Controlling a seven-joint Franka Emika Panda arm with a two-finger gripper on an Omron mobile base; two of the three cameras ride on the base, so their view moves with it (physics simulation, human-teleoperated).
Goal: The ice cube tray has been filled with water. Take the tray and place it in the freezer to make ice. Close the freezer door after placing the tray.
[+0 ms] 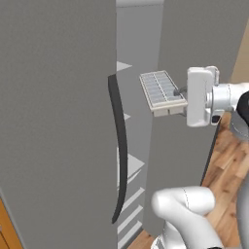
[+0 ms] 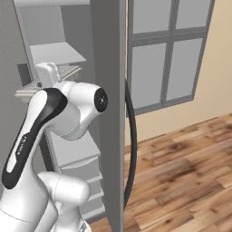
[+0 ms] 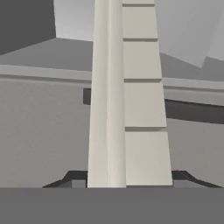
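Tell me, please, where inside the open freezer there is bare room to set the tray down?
The gripper is shut on the ice cube tray. In the freezer, the top shelf lies bare under the roof. Lower down, the drawers are stacked close, with the arm in front.

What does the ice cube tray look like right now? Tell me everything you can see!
The ice cube tray is a flat, pale grey-white rectangle that looks like plastic, with a grid of small square cells on top. The gripper is shut on one long side and holds it up in the air, roughly level, in front of the open freezer. In the hand view it runs straight up from the fingers. Nothing else touches it.
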